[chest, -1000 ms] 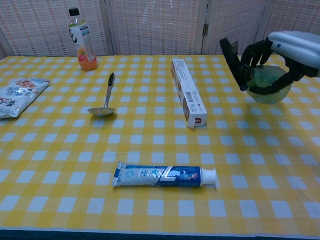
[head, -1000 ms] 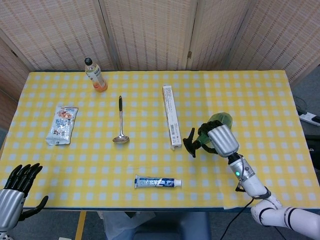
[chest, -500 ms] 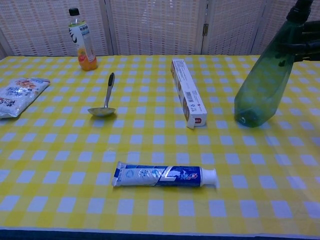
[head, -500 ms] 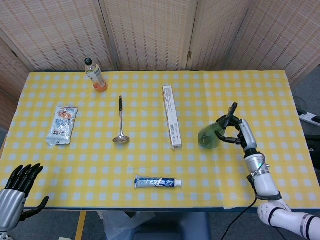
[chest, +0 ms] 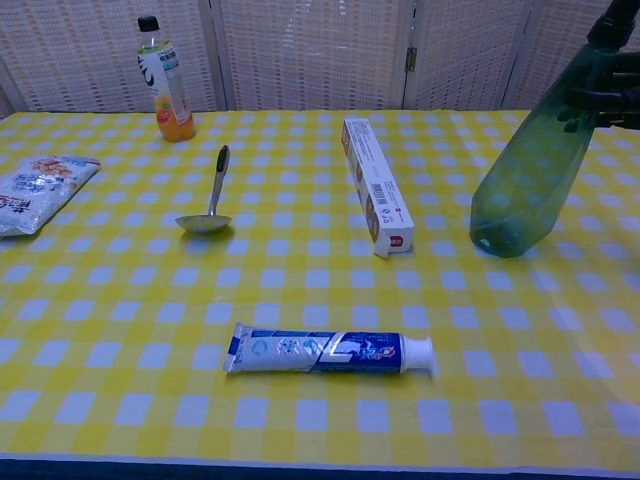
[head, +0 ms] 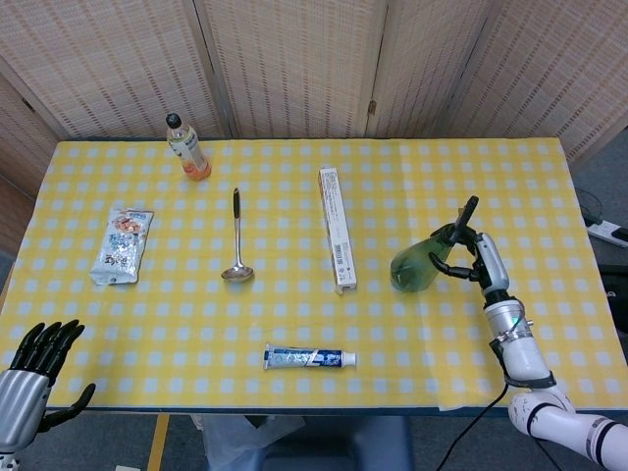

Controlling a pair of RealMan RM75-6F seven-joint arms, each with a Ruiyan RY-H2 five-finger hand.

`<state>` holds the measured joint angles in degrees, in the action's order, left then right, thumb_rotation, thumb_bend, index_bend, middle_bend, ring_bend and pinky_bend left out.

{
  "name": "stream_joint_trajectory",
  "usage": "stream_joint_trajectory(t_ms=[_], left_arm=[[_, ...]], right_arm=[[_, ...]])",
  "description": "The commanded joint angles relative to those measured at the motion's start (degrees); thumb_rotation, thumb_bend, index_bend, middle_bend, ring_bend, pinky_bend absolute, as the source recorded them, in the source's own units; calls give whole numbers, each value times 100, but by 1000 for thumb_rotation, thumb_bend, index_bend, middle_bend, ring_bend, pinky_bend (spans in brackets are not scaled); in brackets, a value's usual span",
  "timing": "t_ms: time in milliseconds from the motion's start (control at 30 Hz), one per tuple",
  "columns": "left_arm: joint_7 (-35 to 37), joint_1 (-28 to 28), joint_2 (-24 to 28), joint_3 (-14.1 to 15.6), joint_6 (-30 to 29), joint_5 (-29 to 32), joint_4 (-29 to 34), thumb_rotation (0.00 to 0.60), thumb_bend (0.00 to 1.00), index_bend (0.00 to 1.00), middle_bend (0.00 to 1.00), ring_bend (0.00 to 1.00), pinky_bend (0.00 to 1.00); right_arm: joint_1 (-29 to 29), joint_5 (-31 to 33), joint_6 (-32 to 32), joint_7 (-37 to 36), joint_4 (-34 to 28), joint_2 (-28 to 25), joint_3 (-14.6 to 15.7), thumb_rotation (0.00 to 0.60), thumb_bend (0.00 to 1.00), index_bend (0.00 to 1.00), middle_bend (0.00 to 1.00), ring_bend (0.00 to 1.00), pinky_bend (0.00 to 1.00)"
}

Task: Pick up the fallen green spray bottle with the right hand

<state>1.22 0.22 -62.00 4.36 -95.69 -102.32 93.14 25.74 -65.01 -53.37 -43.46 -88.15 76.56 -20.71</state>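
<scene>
The green spray bottle (head: 416, 265) (chest: 527, 176) leans at a slant on the right side of the yellow checked table. Its base is low to the left and its dark nozzle points up and right. My right hand (head: 471, 257) grips its neck just below the nozzle; in the chest view only dark fingers (chest: 612, 92) show at the right edge. The base looks to be touching the cloth, though I cannot tell for sure. My left hand (head: 35, 365) hangs off the table's front left corner with its fingers apart, holding nothing.
A long white box (head: 336, 231) (chest: 376, 186) lies just left of the bottle. A toothpaste tube (head: 309, 358) (chest: 330, 352) lies near the front edge. Further left are a spoon (head: 235, 238), a snack packet (head: 122, 245) and an upright orange drink bottle (head: 186, 147).
My right hand has turned the bottle from nozzle pointing left to nozzle up and right, and shifted a little right. In the last half second it barely moved. The left hand is still.
</scene>
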Motion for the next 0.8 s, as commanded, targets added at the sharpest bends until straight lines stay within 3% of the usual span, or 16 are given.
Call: stream_joint_trajectory(t_ms=[33,167,800], left_arm=[[-1,3,2,0,-6,-5,1,497,395,43,110,97,0],[39,3,-4,2,-34,-37,-17,496,395,1,110,97,0],[78,15,-17,-3,-69,-51,-39,495,395,0,133,105,0]], right_arm=[[12,-36,-36,40,-25,-10,-14,600,333,643,495,450,237],[-3,-151,-91,58,-77,-42,9,600,334,624,480,440,226],[-38,-505,-220,-93,-185,-240,87,600,334,445,342,338,153]])
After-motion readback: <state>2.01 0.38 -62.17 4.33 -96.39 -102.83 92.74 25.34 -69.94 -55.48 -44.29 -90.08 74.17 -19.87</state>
